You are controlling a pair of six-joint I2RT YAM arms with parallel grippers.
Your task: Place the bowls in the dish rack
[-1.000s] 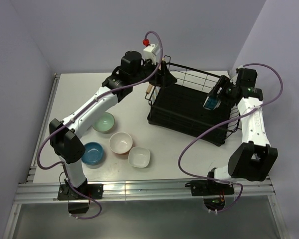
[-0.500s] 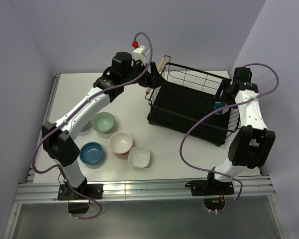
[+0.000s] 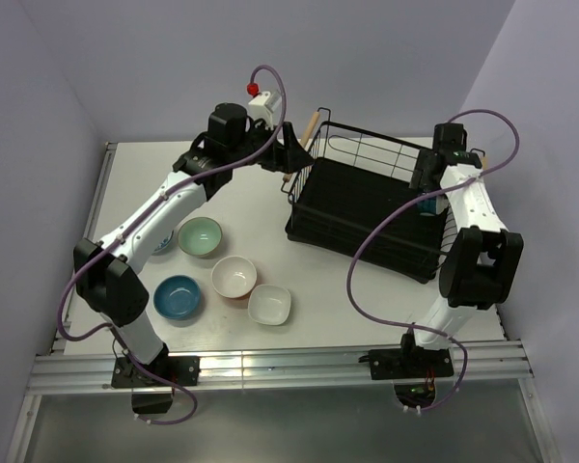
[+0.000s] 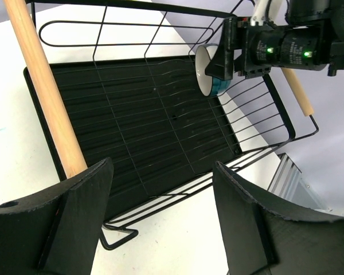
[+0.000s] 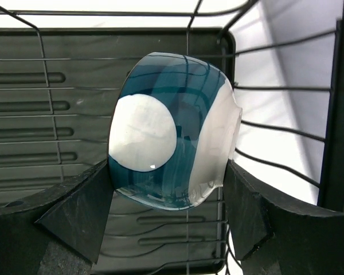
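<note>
Pale bench (image 3: 261, 207) carries the dish rack (image 3: 367, 217); over its right end, right gripper (image 5: 169, 177) jaws grasp a blue-and-white bowl (image 5: 160, 132); left gripper (image 4: 160, 215) jaws released.

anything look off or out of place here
Nothing spilled or broken. The dish rack sits skewed on the table, and the right gripper holds a teal-and-white bowl on its edge over the rack's end, not yet set down.
</note>
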